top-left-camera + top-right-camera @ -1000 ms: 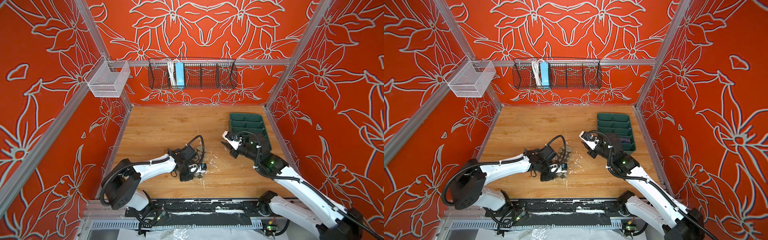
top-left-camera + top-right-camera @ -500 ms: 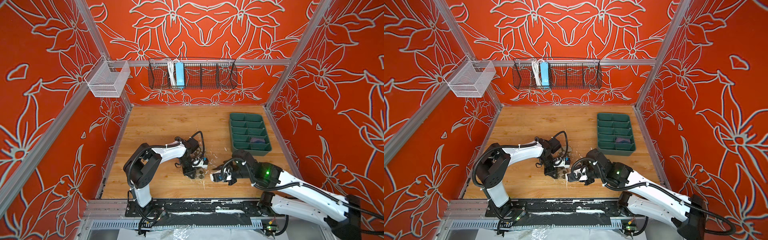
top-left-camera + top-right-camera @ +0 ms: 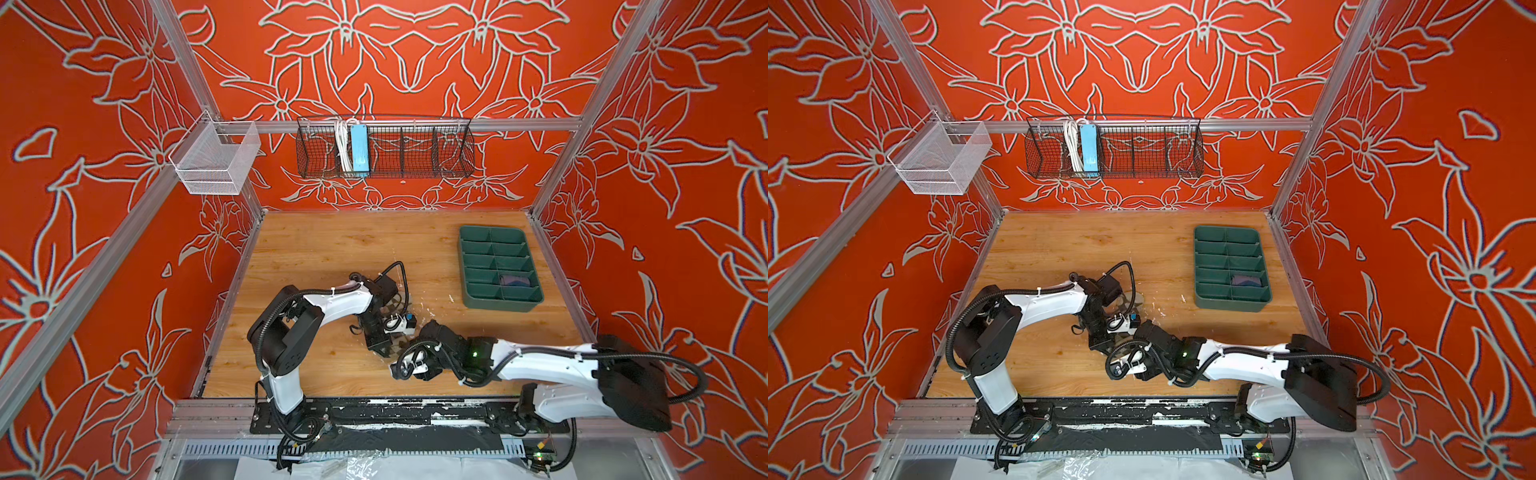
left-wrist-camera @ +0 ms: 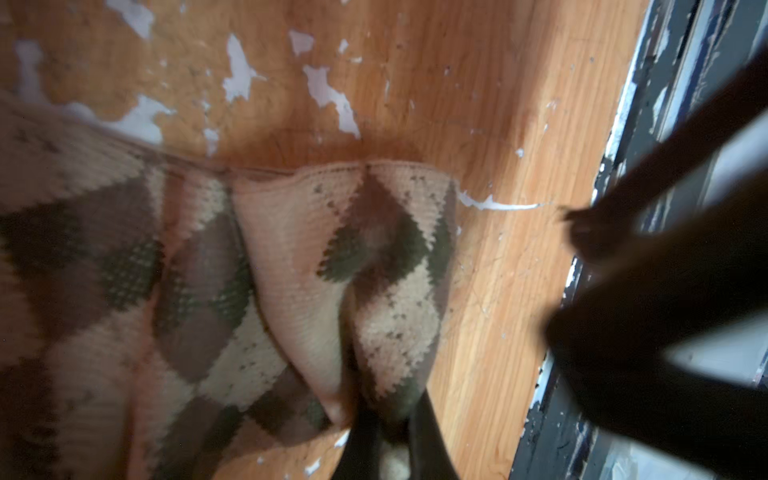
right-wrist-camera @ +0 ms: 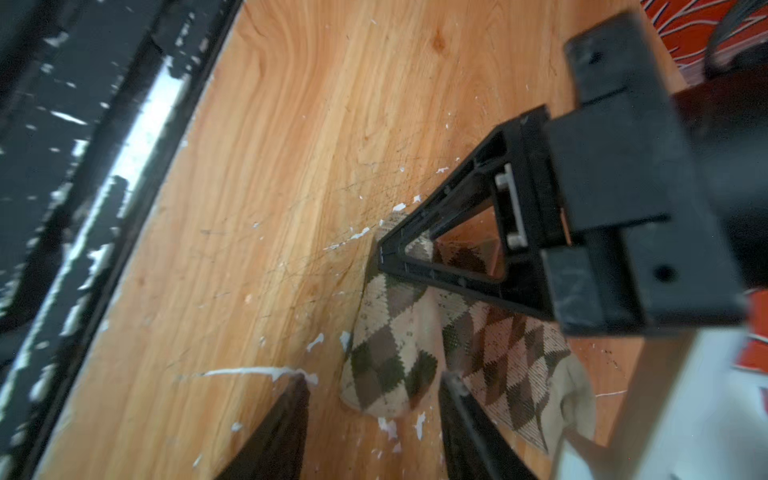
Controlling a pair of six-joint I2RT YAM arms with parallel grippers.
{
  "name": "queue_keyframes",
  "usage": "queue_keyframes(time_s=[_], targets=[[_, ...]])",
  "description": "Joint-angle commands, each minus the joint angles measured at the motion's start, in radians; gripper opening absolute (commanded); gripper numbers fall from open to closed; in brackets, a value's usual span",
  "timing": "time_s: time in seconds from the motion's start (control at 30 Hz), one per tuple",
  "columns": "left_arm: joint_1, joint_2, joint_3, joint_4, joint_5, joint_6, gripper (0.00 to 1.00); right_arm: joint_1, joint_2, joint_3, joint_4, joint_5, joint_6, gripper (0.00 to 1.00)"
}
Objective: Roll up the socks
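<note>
The beige argyle sock [image 4: 291, 257] lies partly folded on the wooden table [image 3: 332, 257] near its front edge. My left gripper [image 4: 390, 428] is shut on a pinched fold of it. In the right wrist view the same gripper [image 5: 384, 253] presses on the sock [image 5: 390, 353] from above. My right gripper [image 5: 376, 380] is open, its fingers either side of the sock's rounded end without touching it. In both top views the two grippers meet at the front middle, left [image 3: 380, 343] and right [image 3: 399, 365], and hide most of the sock. A purple sock bundle [image 3: 515, 280] sits in a compartment of the green tray [image 3: 498, 301].
The green divided tray [image 3: 1229, 301] stands at the right of the table. The black front rail [image 5: 104, 187] runs close beside the right gripper. White flakes are scattered on the wood around the sock. A wire basket [image 3: 384, 147] and a mesh bin [image 3: 216, 160] hang on the walls.
My right arm swung from the tray down to the front, next to the left gripper, and its jaws opened wider. The left arm's elbow folded back while its gripper stayed on the sock.
</note>
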Motion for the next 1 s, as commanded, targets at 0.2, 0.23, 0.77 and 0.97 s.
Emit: queue_keyframes(time_s=[0.2,0.23,0.77,0.97], targets=[[0.007,0.015,0.014,-0.015,0.0,0.009,0.0,0.002,0.164,0.064,0.106,0.078,0.029,0.43],[0.007,0.012,0.015,-0.015,0.0,0.009,0.0,0.002,0.175,0.071,0.101,0.086,0.034,0.4],[0.016,-0.344,-0.217,0.27,-0.154,-0.115,0.47,-0.07,0.184,0.176,-0.21,-0.066,0.084,0.0],[0.031,-0.559,-0.351,0.399,-0.288,-0.173,0.66,-0.124,0.201,0.247,-0.347,-0.199,0.077,0.0]])
